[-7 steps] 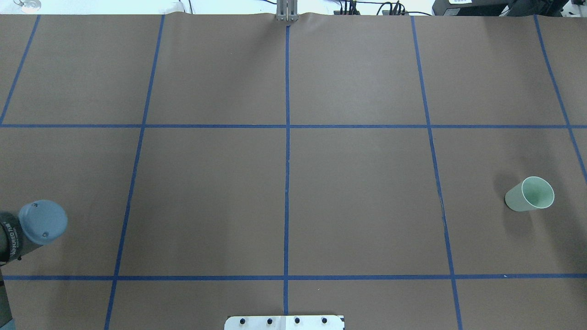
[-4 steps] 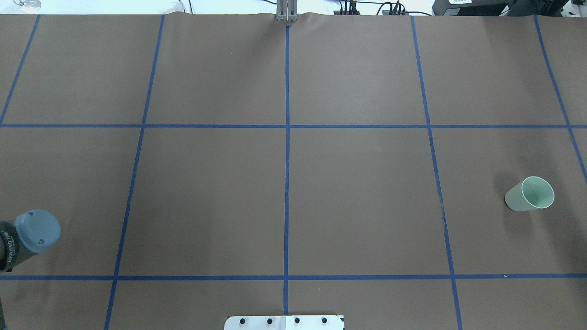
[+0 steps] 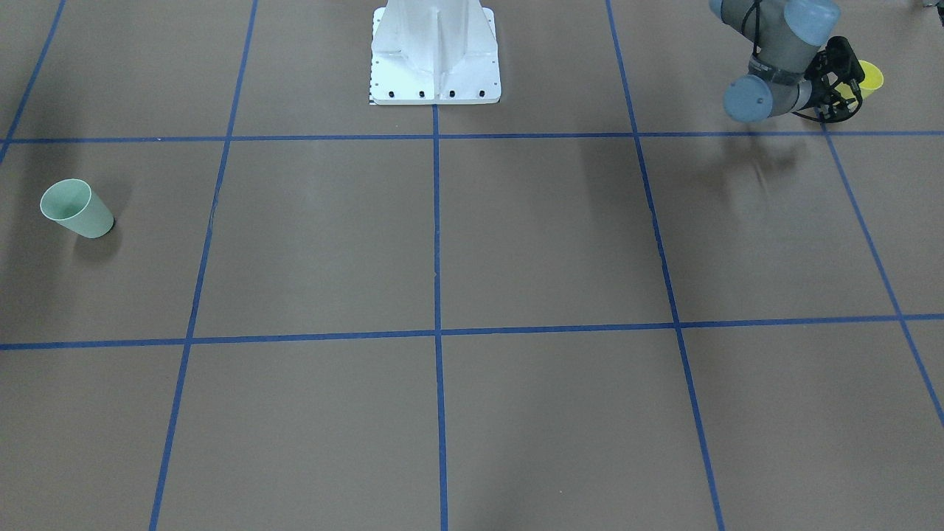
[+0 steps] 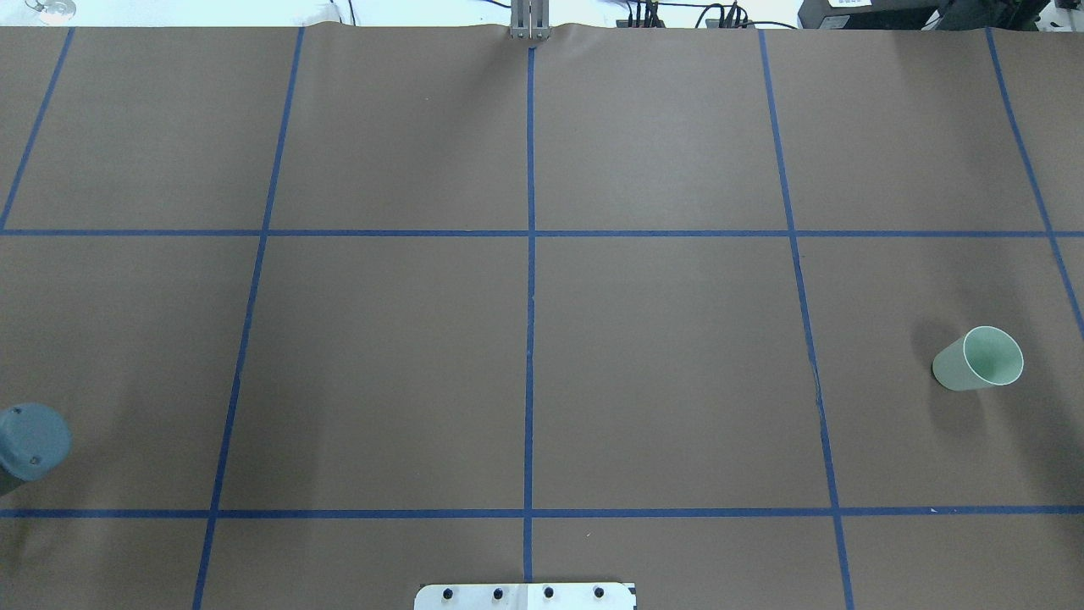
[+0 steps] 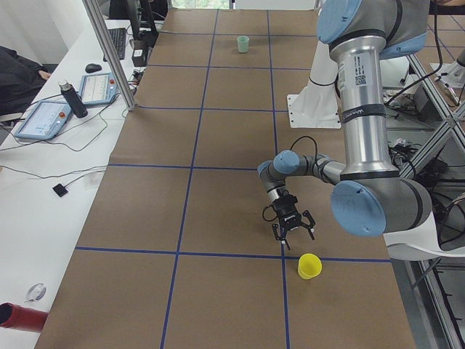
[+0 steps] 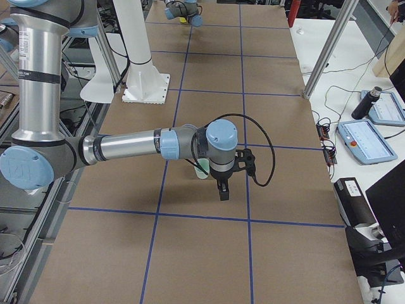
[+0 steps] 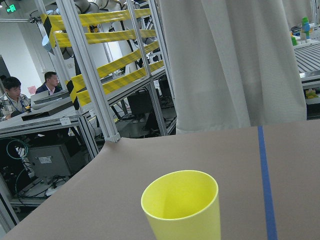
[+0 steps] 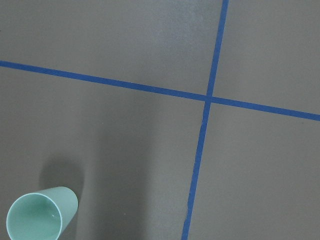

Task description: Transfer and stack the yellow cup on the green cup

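Sliding outward, the left arm's blue-capped joint (image 4: 30, 440) now is raised over the brown paper-covered desk, at the left edge of the top view. It is closer to that edge and to the robot's side than a second ago. The small bright yellow plastic tumbler (image 5: 309, 266) stands upright, mouth up, near the desk's corner at the robot's left on the robot's side. The left gripper (image 5: 294, 236) hangs just beside it without touching, its fingers spread wide and empty. The small pale mint-green plastic tumbler (image 4: 978, 359) stands upright near the desk's right end, where it stood before, well apart from the yellow one. The right gripper (image 6: 222, 192) points down close beside it. Its fingers are spread wide.
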